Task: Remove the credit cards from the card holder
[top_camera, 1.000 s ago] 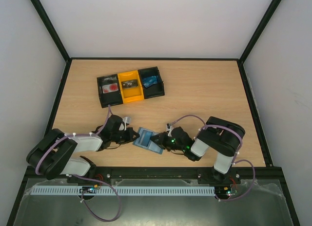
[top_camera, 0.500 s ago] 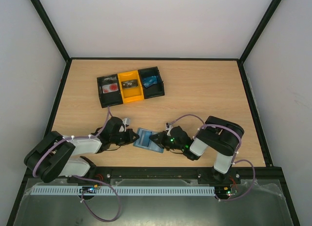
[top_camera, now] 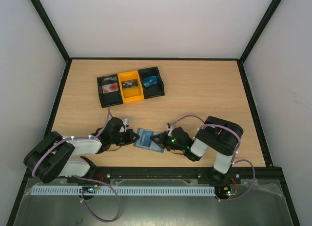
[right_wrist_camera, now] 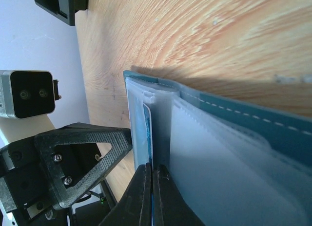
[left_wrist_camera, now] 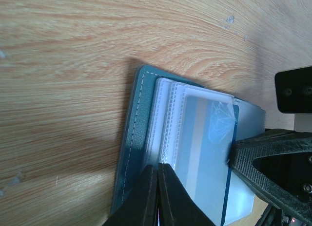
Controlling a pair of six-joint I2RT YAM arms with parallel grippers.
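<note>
Card holder (left_wrist_camera: 130,138) has stitched cover, clear ribbed sleeves.

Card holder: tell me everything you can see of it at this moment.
The slate-blue bifold card holder looks like soft leatherette with pale stitching along its edge. It lies open on the wooden table, near the front edge, its clear plastic sleeves fanned out, one holding a blue plastic card. The left pincer is shut on a sleeve edge; the right pincer pinches another leaf from the opposite side.
</note>
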